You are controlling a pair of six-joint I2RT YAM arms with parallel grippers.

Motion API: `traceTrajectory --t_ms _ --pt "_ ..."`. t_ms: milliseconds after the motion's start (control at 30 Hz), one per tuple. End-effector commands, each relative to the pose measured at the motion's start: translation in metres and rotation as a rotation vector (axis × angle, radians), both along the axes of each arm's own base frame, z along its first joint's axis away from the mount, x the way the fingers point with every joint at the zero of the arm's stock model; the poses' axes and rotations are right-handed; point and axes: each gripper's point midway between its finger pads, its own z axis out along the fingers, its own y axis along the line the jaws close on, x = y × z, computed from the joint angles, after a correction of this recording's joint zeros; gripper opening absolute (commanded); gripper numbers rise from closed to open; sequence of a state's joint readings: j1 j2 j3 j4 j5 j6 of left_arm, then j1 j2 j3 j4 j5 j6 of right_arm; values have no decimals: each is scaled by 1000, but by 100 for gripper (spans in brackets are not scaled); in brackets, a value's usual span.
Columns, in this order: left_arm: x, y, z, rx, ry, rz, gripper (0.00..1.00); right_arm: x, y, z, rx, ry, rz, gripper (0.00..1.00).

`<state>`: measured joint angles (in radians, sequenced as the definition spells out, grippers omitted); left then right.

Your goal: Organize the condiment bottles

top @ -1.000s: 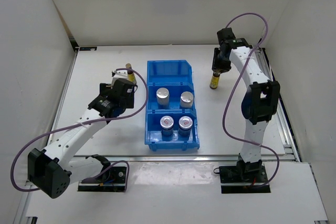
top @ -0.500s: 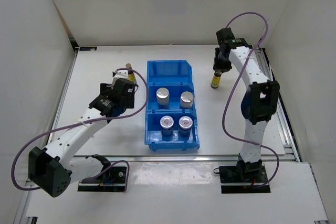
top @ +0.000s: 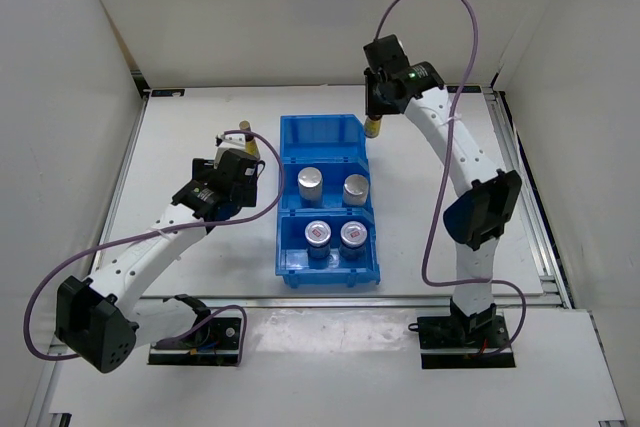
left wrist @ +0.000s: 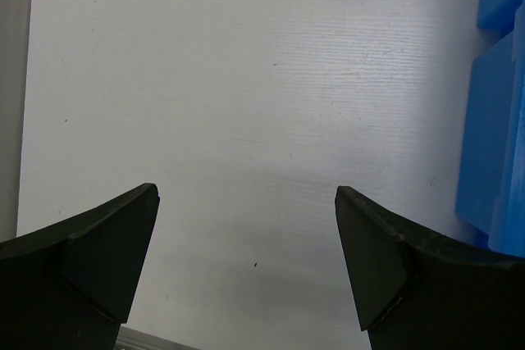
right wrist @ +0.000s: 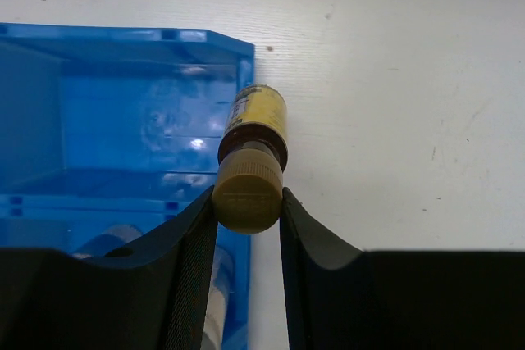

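Currently | right gripper [right wrist: 248, 200]: jaws pinch amber bottle [right wrist: 257, 125] by its cap, body hanging below them at blue bin [right wrist: 98, 96] corner, likely bound for far compartment | left gripper [left wrist: 246, 227]: jaws wide, holding nothing; second amber bottle [top: 246, 137] just ahead.

The white counter [top: 175, 142] carries a blue three-compartment bin [top: 325, 143] at its middle and, just left of the bin's far end, one amber bottle [top: 247, 136].

We had the amber bottle [right wrist: 257, 116] pinched by its cap in our right gripper [right wrist: 248, 202], yellow label overlapping the blue bin's [right wrist: 123, 96] right wall, white table [right wrist: 394, 79] alongside.
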<state>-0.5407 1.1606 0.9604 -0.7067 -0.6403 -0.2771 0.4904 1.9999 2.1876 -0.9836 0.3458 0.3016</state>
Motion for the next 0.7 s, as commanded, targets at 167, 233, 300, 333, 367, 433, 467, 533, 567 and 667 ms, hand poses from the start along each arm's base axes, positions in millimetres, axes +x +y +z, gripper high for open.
traceTrajectory --t_ms 167,233,300,333,367,433,467,533,567,667 --pt "7 -2 16 -20 -46 4 99 18 31 -1 24 -37 64 0" --pt "8 -3 20 -25 -54 4 99 18 41 -12 26 -20 84 0" --pt "8 -4 19 -31 -51 -3 99 18 49 -15 35 -20 88 0" --pt "8 -4 19 -31 -51 -3 99 16 56 -21 29 -10 100 0" --pt "8 -4 19 -31 -51 -3 99 19 59 -25 37 -7 107 0" --pt "8 -6 18 -37 -47 -9 99 17 65 -30 39 2 111 0" --pt "8 -6 18 -37 -47 -9 99 19 67 -33 46 2 104 0" --pt "9 -7 20 -41 -55 -9 99 18 72 -39 41 11 113 0" --pt "9 -7 20 -41 -55 -9 99 18 72 -39 40 11 113 0" --pt "9 -8 19 -47 -52 -15 99 18 78 -42 47 11 116 0"
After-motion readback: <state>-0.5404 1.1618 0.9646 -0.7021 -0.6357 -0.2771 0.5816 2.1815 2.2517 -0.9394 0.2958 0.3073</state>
